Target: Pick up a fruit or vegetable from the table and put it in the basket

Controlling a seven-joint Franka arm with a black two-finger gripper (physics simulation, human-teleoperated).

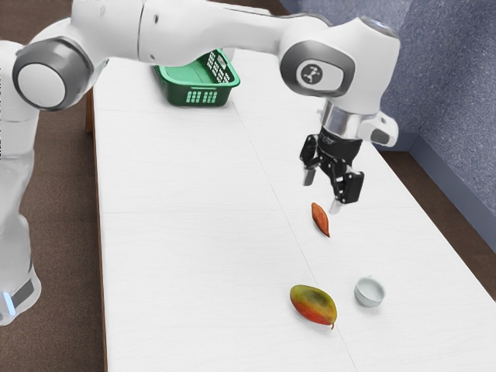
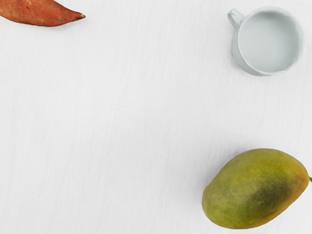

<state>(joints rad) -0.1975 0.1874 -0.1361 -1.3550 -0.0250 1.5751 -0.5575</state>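
- The spread fingers of the gripper (image 1: pixel 322 192) hang above the white table (image 1: pixel 178 232), near the sweet potato (image 1: pixel 319 218), whose tapered tip points roughly toward the cup (image 1: pixel 370 292).
- The mango (image 1: pixel 313 304) lies near the cup, its long axis slanting to its stem.
- Bare tabletop separates all three.
- The exterior view shows the green basket (image 1: pixel 198 97); the wrist view cuts off the sweet potato but shows the cup's handle (image 2: pixel 236 18) clearly.
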